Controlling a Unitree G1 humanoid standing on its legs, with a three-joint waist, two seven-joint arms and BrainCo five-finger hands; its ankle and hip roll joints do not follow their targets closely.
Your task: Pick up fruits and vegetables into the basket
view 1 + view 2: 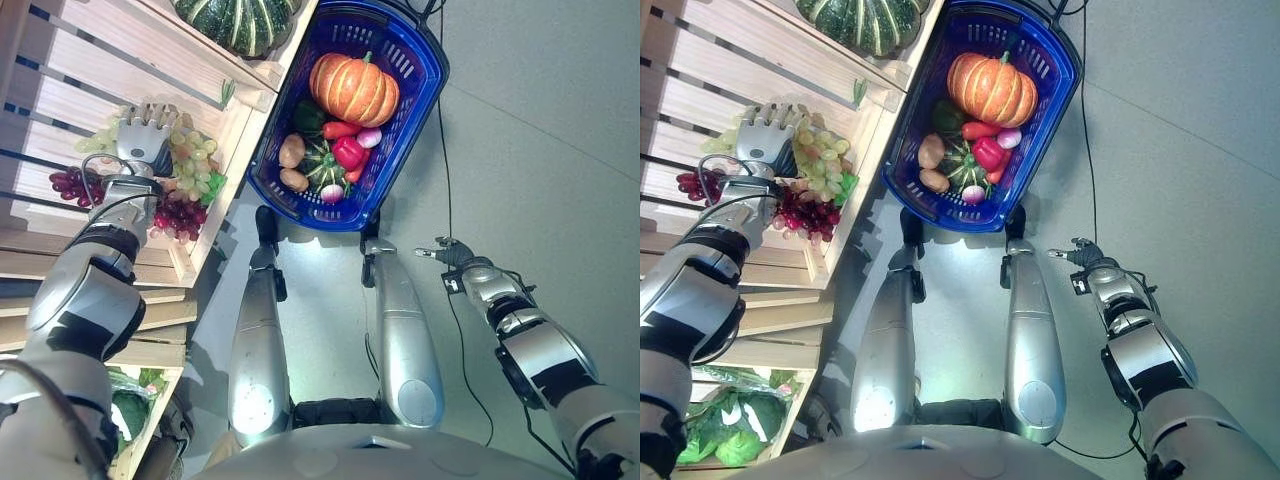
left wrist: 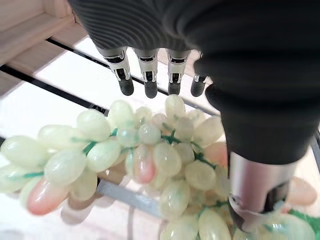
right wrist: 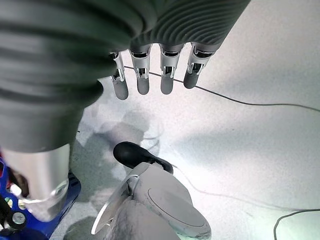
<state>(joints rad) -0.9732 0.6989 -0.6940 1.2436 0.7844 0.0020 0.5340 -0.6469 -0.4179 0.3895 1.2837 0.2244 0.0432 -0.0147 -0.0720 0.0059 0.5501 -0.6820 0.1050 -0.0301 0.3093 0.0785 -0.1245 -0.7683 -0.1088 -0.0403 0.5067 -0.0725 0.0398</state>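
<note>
- The bunch of pale green plastic grapes [image 2: 150, 160], some berries blushed pink, lies in a slatted wooden crate [image 1: 70, 70] on the robot's left, heaped together with a bunch of dark red grapes [image 1: 175, 215] at its near edge; this green bunch looks like the next thing to lift.
- The left hand [image 1: 145, 135] hangs right over the green bunch, fingers [image 2: 150, 87] straight and spread above the berries with the thumb off to one side, holding nothing; the pose reads as lining up a grasp from above, since a loose cluster needs fingers closing round it, not a pinch.
- A striped dark green squash [image 1: 240, 20] sits in the crate farther off, not yet collected.
- The blue plastic shopping basket [image 1: 425, 70] stands on the grey floor just right of the crates, close enough for a short carry.
- Inside it are an orange pumpkin [image 1: 355, 88], a red pepper [image 1: 348, 152], two brown potatoes [image 1: 292, 150] and other small vegetables, so the task seems well along.
- The right hand [image 1: 1080, 255] hangs idle over the floor to the right of the basket, fingers [image 3: 142, 82] relaxed and empty.
- Leafy greens [image 1: 730, 425] lie in a crate nearer the robot.
</note>
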